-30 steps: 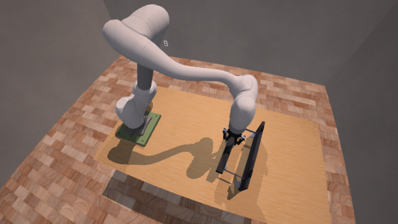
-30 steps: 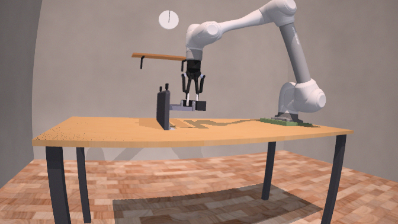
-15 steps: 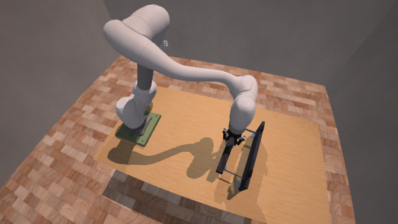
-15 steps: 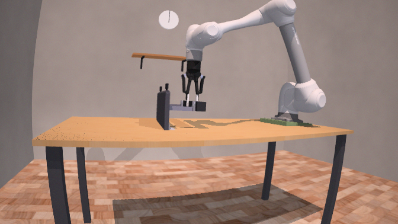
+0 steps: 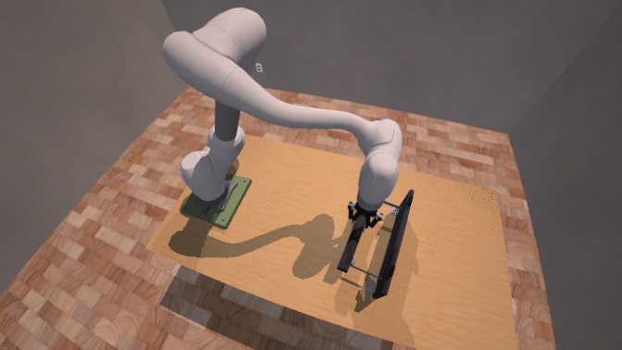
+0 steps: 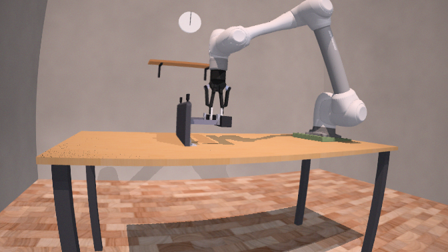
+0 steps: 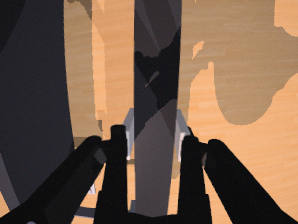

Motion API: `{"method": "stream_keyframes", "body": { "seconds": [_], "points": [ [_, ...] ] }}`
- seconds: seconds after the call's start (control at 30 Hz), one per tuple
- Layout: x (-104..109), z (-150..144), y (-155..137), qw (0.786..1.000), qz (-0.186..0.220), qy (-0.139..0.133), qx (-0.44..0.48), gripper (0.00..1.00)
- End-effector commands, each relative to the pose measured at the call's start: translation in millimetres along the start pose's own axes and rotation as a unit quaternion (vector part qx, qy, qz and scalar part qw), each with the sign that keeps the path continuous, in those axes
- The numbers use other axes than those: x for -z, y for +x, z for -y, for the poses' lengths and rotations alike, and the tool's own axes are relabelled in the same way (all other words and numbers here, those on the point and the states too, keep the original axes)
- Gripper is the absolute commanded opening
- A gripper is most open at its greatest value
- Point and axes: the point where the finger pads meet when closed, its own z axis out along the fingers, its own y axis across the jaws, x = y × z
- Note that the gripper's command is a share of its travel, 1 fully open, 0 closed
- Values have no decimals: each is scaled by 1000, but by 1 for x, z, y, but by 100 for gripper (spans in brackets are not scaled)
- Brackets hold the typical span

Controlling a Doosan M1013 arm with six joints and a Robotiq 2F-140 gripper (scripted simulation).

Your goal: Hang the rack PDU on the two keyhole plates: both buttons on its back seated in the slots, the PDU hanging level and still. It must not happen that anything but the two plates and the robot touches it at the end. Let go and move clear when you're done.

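Observation:
The rack PDU is a long dark bar, held level a little above the table. My gripper is shut on it near its far end. In the wrist view my fingers clamp both sides of the PDU. A dark upright board stands on the table beside it. Small grey keyhole plates sit at the board's far end and near end. Two thin stems run from the board to the plates. From the side, the PDU joins the board by a grey stem. I cannot tell whether the buttons sit in the slots.
The arm's green base plate lies at the table's left side. A wooden shelf with two dark brackets hangs on the wall behind the gripper. The table's front edge is close to the board's near end.

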Motion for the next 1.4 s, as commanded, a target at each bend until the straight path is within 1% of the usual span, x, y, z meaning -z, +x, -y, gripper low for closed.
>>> {"method": "stream_keyframes", "body": {
  "seconds": [0.0, 1.0, 1.03, 1.37],
  "points": [
    [-1, 0, 0, 1000, 0, 0, 0, 0],
    [-4, 0, 0, 1000, 0, 0, 0, 0],
    [-4, 0, 0, 1000, 0, 0, 0, 100],
    [-4, 0, 0, 1000, 0, 0, 0, 100]
  ]
}}
